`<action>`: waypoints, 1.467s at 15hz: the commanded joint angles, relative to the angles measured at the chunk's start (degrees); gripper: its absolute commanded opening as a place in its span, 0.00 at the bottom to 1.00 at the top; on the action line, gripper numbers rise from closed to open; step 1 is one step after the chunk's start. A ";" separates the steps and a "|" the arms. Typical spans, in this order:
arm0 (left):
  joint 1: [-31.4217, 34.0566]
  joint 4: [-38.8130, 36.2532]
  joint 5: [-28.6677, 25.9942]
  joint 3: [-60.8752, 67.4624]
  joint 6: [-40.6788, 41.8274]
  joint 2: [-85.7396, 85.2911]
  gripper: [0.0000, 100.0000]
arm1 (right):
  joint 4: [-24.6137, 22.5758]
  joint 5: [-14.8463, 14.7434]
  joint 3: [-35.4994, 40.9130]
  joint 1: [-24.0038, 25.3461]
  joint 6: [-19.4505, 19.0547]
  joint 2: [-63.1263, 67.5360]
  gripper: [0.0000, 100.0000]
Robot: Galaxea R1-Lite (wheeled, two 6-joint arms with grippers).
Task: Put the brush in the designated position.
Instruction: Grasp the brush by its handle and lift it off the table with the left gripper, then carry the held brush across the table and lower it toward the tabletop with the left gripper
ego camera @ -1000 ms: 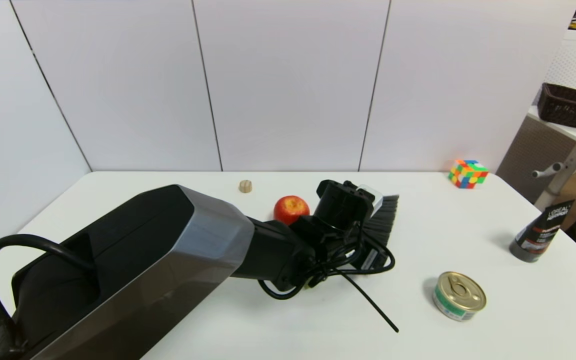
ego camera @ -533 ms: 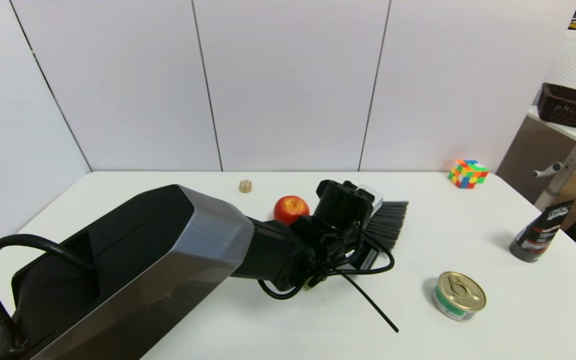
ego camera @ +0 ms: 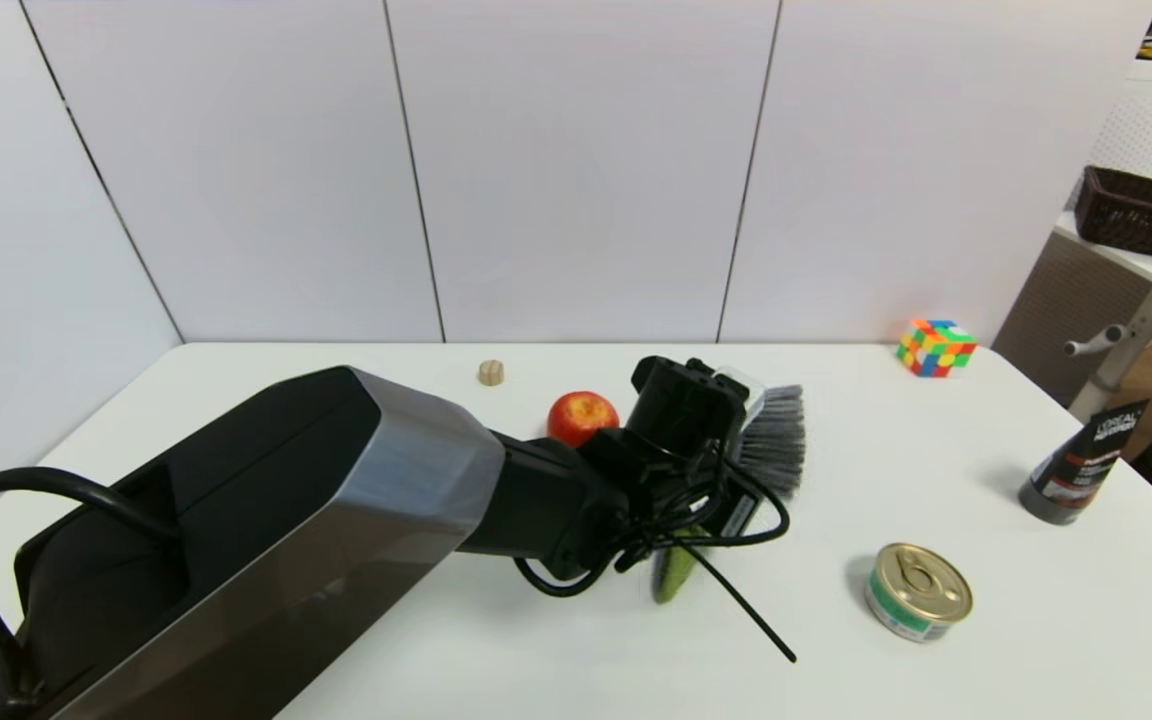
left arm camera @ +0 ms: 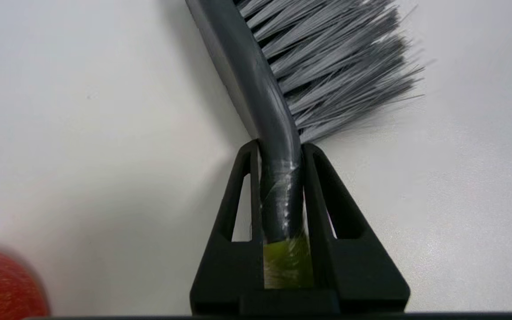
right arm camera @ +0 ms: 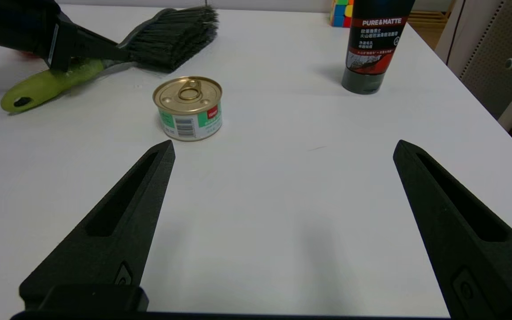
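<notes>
1. Reaching over the white surface [ego camera: 936, 460] in the head view, the left claw [ego camera: 726, 455] holds the brush [ego camera: 771, 450] beside the apple [ego camera: 583, 418].
2. Left wrist: both fingers [left arm camera: 238, 213] clamp the brush neck.
3. Right wrist: the right claw [right arm camera: 282, 186] gapes, holding nothing, near a tin [right arm camera: 189, 108].

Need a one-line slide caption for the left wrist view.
Left gripper shut on the brush neck, bristles fanned over the white table.
</notes>
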 commanded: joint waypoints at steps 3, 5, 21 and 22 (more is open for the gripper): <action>0.04 -0.43 0.06 -1.30 -0.05 -1.44 0.00 | 0.02 -0.02 0.09 0.01 -0.03 0.07 1.00; 0.04 -0.61 0.15 -2.18 -0.05 -2.50 0.00 | 0.02 -0.02 0.09 0.01 -0.03 0.07 1.00; 0.30 8.62 17.29 0.28 1.01 -31.06 0.00 | 0.02 0.07 0.09 0.01 -0.03 0.07 1.00; 0.30 10.12 17.81 1.69 1.01 -33.52 0.00 | 0.02 0.07 0.09 0.01 -0.03 0.07 1.00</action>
